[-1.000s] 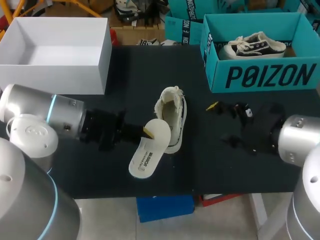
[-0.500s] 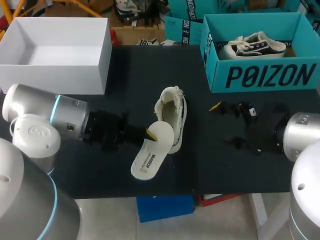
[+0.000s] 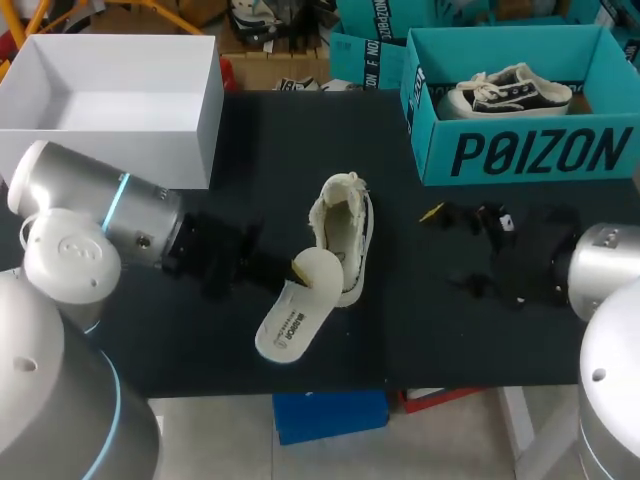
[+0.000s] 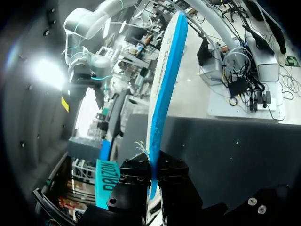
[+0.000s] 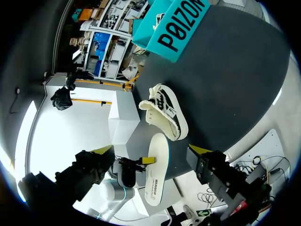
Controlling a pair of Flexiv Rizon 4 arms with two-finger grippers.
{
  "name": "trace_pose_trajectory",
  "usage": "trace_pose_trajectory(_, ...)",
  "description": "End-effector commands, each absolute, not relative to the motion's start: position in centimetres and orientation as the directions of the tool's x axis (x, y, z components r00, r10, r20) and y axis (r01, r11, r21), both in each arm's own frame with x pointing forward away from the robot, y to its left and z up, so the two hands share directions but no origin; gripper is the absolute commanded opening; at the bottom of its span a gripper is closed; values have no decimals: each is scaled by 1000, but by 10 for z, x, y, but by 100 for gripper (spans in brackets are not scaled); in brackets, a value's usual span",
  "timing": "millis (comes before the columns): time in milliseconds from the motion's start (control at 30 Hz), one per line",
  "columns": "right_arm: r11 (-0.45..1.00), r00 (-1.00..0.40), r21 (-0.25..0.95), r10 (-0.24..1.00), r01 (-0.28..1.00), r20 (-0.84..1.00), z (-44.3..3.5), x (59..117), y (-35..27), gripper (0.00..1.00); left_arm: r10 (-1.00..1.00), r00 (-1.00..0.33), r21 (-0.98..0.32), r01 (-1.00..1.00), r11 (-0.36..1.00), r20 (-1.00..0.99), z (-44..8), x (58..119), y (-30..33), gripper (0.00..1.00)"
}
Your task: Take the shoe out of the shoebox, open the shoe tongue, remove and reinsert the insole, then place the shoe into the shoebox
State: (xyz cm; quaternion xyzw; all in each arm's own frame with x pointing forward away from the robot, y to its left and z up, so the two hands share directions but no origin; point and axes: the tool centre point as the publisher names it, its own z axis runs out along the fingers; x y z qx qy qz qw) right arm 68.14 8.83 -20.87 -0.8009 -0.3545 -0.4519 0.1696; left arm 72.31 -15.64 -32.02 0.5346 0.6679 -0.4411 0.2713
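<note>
Where our left arm (image 3: 120, 215) comes in low over the bench (image 3: 420, 330), its jaws are pressed onto one end of the insole (image 3: 298, 305), pinching it from both sides. In the left wrist view we see the insole edge-on, its blue underside rising straight ahead from between the black fingers (image 4: 136, 181). The insole is out of the shoe (image 3: 343, 235). From above, it slants from the pinched end, just beside the shoe's near end, out toward the bench's front edge. Whether it touches the shoe we cannot tell. The cream shoe lies in the middle of the bench with its opening spread wide, well apart from the teal shoebox (image 3: 520, 155) at the far right corner, where a second shoe (image 3: 512, 90) — black and white — sits inside. Our right arm (image 3: 600, 270) hangs to the right of the cream shoe, its jaws spread wide and apart from it. A white box (image 3: 110, 150) stands open at the far left.
</note>
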Motion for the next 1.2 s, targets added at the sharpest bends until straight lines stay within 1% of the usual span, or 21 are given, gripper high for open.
trace_pose_trajectory(33, -616, 346, -40, 386, 787, 855, -213, 675, 81, 100, 524, -271, -313, 950, 10, -808, -323, 745, -162, 0)
trace_pose_trajectory(300, -616, 346, -40, 386, 787, 855, -213, 675, 81, 100, 585, -223, -320, 945, -66, -780, -334, 766, -176, 0)
trace_pose_trajectory(467, -616, 346, -40, 386, 787, 855, -213, 675, 81, 100, 609, -209, -326, 941, -87, -765, -341, 774, -185, 0)
trace_pose_trajectory(1200, -616, 346, -40, 386, 787, 855, -213, 675, 81, 100, 690, -209, -318, 948, -33, -693, -358, 793, -188, 0)
